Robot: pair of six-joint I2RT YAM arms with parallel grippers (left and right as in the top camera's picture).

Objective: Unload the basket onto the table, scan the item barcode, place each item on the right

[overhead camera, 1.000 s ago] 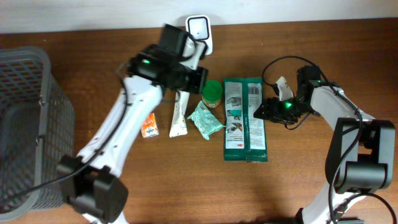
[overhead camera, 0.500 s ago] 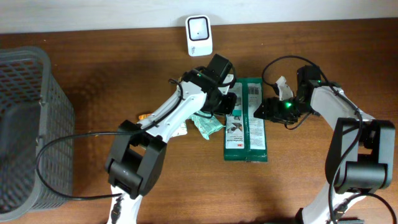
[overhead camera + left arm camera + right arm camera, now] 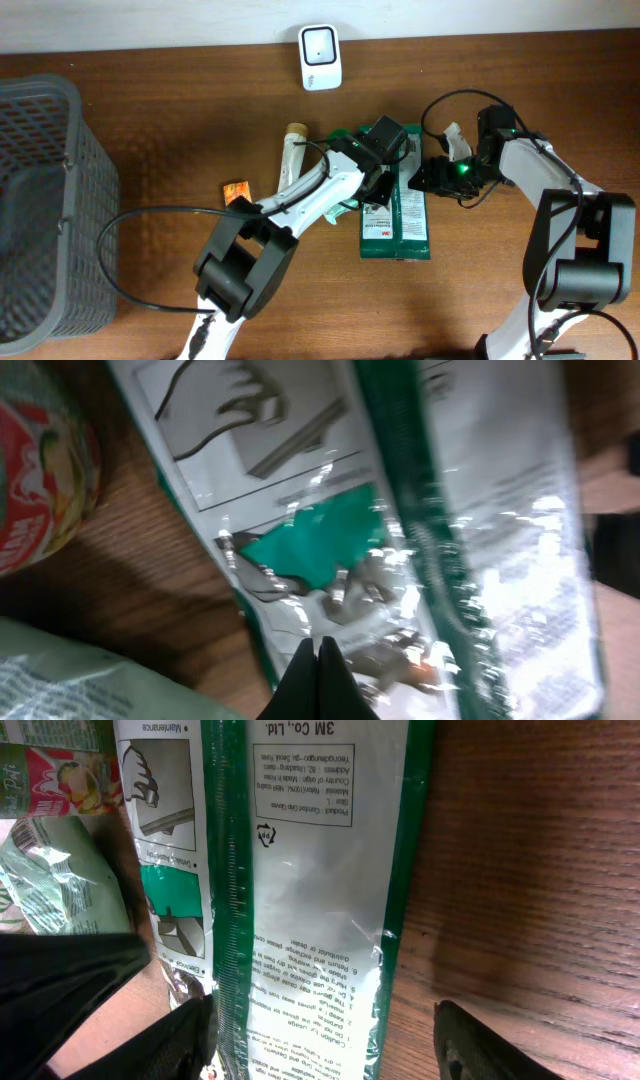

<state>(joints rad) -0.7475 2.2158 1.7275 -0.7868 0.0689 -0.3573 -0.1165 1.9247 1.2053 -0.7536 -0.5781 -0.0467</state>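
Note:
A green and white 3M package (image 3: pixel 396 215) lies flat on the table, printed side up. My left gripper (image 3: pixel 378 182) hovers over its upper left part, and the arm hides that end from overhead. Its fingers (image 3: pixel 320 678) are pressed together with nothing between them, tips just above the glossy package (image 3: pixel 400 530). My right gripper (image 3: pixel 424 178) sits at the package's right edge. In the right wrist view it (image 3: pixel 340 1045) stands open, its fingers straddling the package (image 3: pixel 320 870); its right finger is apart from the edge. The white scanner (image 3: pixel 320 58) stands at the back.
A grey basket (image 3: pixel 40 200) fills the left side. A white tube (image 3: pixel 292 160) and a small orange packet (image 3: pixel 237 190) lie left of the package. A red and green can (image 3: pixel 55 775) and a pale green packet (image 3: pixel 60 880) lie beside the package's left edge.
My left arm has swung from near the scanner to the right and down over the green package, uncovering the tube. The right arm has not moved.

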